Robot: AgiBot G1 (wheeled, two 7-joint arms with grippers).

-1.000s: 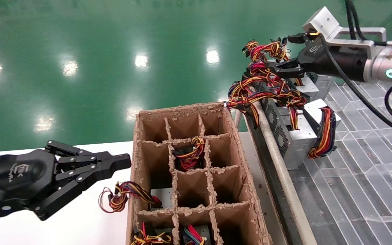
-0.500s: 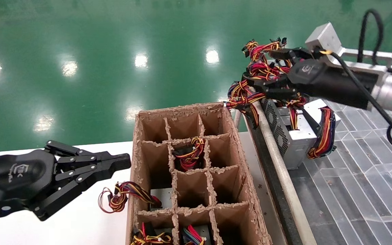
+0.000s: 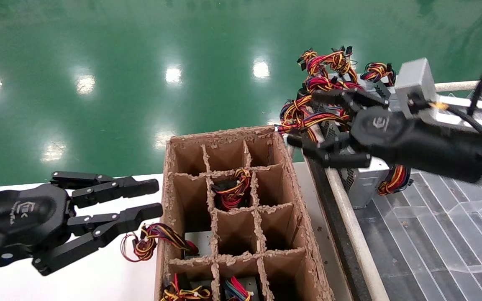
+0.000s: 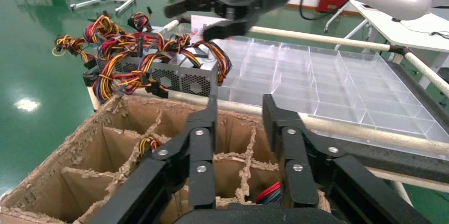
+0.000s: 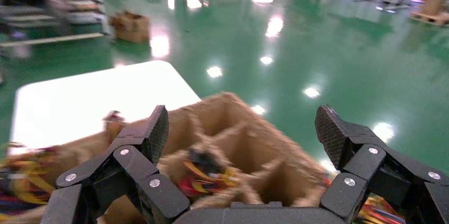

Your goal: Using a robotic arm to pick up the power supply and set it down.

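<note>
Beyond the far right corner of the box [image 3: 241, 217], the right end effector [image 3: 322, 125] hung over the rail [image 3: 341, 200], its jaws spread wide and holding nothing; the right wrist view showed the box's compartments and green floor between its fingers [image 5: 153, 128]. The supply [image 3: 362, 179] sat just behind and under that end effector, on the clear tray [image 3: 433, 217] among other like units, with its wires [image 3: 396, 175] draped down the near side. A tangle of loose wires [image 3: 320, 83] lay just ahead of the fingertips. The step in hand looked like a move away from the supplies, back toward the near side, and doing a later grasp well would mean closing on the metal case itself, not on the bundle: wires would probably slip or drag neighbouring units along. The jaws would need to straddle the case squarely, clear of the rail, before closing. A straight lift would then likely be needed until the trailing wires came free. The left end effector [image 3: 151, 198] waited over the white worktop [image 3: 98, 271] beside the box, jaws partly open and empty, close to a wire loop [image 3: 149, 242] poking from a cutout.
</note>
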